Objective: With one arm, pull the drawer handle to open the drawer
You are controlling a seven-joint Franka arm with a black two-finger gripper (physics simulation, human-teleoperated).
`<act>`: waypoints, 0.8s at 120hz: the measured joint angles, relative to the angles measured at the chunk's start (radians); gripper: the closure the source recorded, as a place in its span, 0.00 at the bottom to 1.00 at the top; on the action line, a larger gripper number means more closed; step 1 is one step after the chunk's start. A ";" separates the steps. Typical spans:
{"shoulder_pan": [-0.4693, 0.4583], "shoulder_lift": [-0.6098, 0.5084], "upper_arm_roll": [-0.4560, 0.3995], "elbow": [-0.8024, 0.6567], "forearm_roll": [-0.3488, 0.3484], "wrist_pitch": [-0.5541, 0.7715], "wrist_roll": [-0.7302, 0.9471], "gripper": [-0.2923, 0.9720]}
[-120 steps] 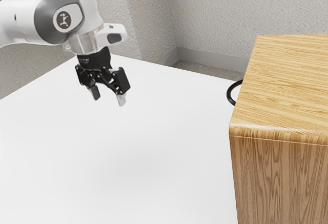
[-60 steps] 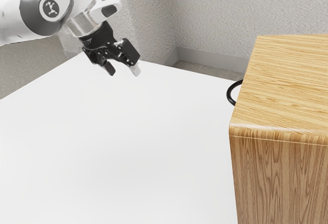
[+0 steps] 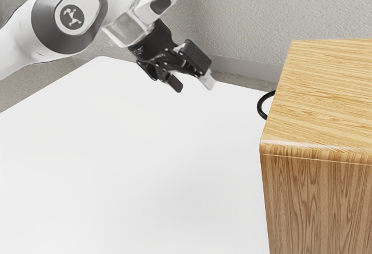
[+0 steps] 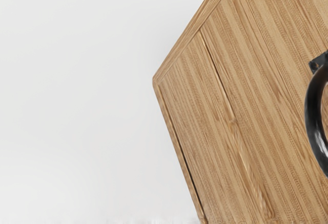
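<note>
One white arm [image 3: 64, 18] comes in from the exterior view's upper left and reaches toward its right. Black gripper [image 3: 192, 82] hangs in the air above the far part of the white table [image 3: 116, 167], tilted, tips aimed down and toward the exterior view's right. Fingers [image 3: 176, 83] spread apart with nothing between them: released, empty. Wooden cabinet [image 3: 325, 149] rises at the exterior view's right; light oak grain, rounded top edge. Black ring handle [image 3: 263, 104] sticks out from the cabinet face that turns toward the arm, partly hidden behind the cabinet's top corner. Gripper and handle well apart, bare table between them. Grey textured wall [image 3: 261, 15] behind, pale skirting at its foot. Wrist view: cabinet [image 4: 177, 88] front seen at a slant, grain running along it. Drawer [image 4: 271, 96] front marked off by a thin seam set in from the cabinet's edge; it looks flush with the frame, no gap showing. Handle [image 4: 312, 116] is a dark curved ring on a small black mount, part of its curve in sight. White table [image 4: 77, 106] lies beside the cabinet.
</note>
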 joint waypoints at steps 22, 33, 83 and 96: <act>0.102 -0.041 -0.006 -0.052 -0.010 0.029 -0.041 0.23; 0.074 -0.059 -0.007 -0.086 -0.013 0.048 -0.058 0.23; 0.069 0.003 -0.038 0.002 -0.079 0.017 -0.213 0.23; 0.060 0.076 -0.043 0.087 -0.086 -0.049 -0.242 0.23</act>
